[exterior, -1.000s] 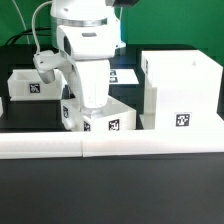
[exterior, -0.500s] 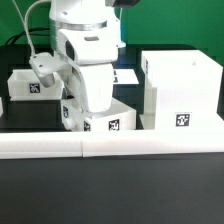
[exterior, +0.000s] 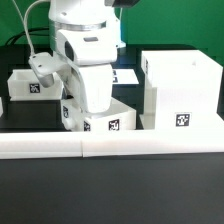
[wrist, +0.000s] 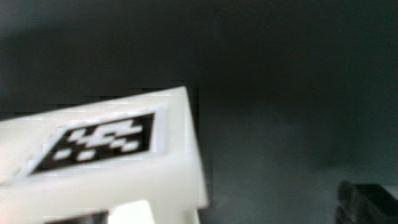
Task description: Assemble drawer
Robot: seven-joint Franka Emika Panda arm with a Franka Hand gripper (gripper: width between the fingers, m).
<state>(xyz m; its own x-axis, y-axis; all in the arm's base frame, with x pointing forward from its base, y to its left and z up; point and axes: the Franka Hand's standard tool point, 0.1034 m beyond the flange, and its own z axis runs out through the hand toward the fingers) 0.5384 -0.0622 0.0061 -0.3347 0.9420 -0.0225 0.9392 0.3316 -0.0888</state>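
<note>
Exterior view, from its left to its right.

- Far left, toward the back: small open-top drawer tray [exterior: 24, 84], white. It sits upright on the black table [exterior: 110, 190] with its tag facing the camera, well apart from the other parts.
- Centre: Panda arm [exterior: 82, 45] reaching down, with a grey cable looping off on the exterior view's left.
- The gripper [exterior: 92, 108] is low over a second drawer tray [exterior: 108, 120]. This tray has tags on its near face and stands just behind the border rail.
- The fingertips are hidden behind the wrist body and this tray in the exterior view.
- Behind, between arm and case: a strip of the marker board [exterior: 126, 75] lying flat. Only part of it shows.
- Right: drawer case [exterior: 184, 88], tall and boxy, upright, with a square tag low on its front face. It is near the second tray, and I cannot tell whether they touch.
- Front: long low white border rail [exterior: 150, 146], spanning the whole width.

Wrist view.

- A tagged white corner of the second tray [wrist: 111, 150] is close under the camera and blurred.
- One dark finger [wrist: 370, 200] shows at the frame edge over the dark table, clear of the tray.

Gripper state: jaws spread wide, gripping nothing that can be seen.
</note>
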